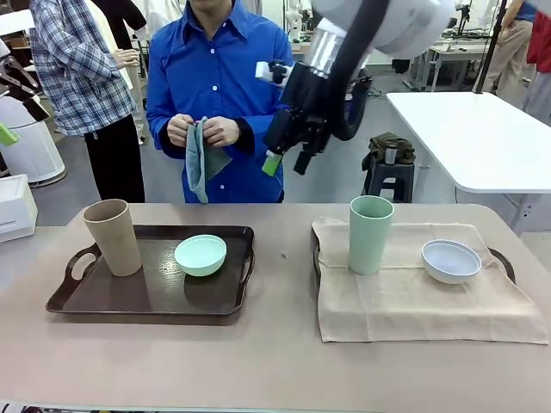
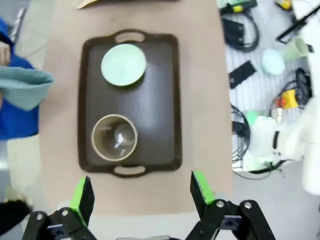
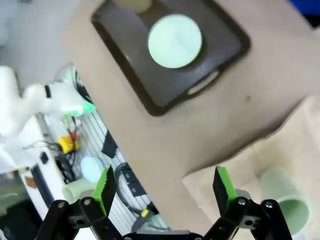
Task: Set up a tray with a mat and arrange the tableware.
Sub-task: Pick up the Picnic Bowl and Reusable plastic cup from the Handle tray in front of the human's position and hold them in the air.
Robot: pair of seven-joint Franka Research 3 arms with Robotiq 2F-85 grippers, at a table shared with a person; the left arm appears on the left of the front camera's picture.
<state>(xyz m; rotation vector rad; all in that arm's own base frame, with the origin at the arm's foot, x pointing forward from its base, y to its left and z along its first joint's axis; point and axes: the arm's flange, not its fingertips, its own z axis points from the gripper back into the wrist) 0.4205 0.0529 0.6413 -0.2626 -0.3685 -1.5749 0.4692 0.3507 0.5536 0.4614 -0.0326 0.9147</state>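
Note:
On the left a dark brown tray [image 1: 151,305] carries a tan cup [image 1: 114,237] and a mint-green bowl [image 1: 201,255]. To the right, a beige mat [image 1: 405,301] lies over a second tray [image 1: 504,263]. On the mat stand a pale green cup [image 1: 371,234] and a white bowl [image 1: 450,261]. My right gripper [image 1: 287,163] hangs open high above the table's middle. From above, my open left gripper [image 2: 142,192] looks down on the brown tray [image 2: 160,100], tan cup [image 2: 114,137] and mint bowl [image 2: 123,64]. My right gripper [image 3: 167,187] looks down on the mint bowl [image 3: 175,41], mat [image 3: 250,160] and pale green cup [image 3: 282,200].
Across the table a person in a blue shirt holds a grey-blue cloth [image 1: 202,159] in both hands. Bare table lies between the two trays and along the near edge. A white table [image 1: 482,138] and a stool stand farther back on the right.

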